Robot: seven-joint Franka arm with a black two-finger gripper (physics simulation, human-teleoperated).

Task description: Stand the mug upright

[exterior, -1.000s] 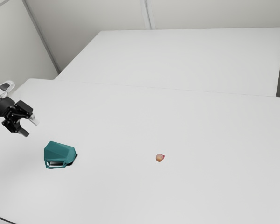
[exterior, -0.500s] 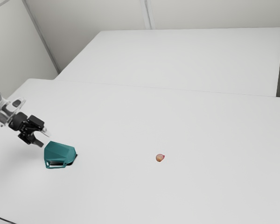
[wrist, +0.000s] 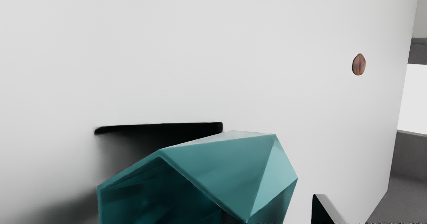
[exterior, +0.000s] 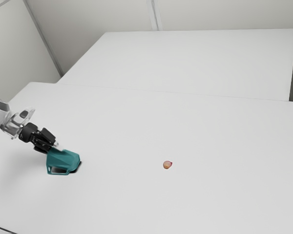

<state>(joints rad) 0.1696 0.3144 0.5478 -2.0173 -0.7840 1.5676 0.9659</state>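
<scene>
Evidently the pincer (exterior: 53,147), at the exterior view's left, is released, its fingers apart, one seemingly just inside the mouth of the mug (exterior: 65,159), the other outside. Next comes the mug, lying on its side on the bench (exterior: 117,190); I judge it light and stiff, best pinched across the wall near the rim (wrist: 200,186), since the slanted facets could slip. Towards the exterior view's right, well apart, sits a small brownish thing (exterior: 167,165).
</scene>
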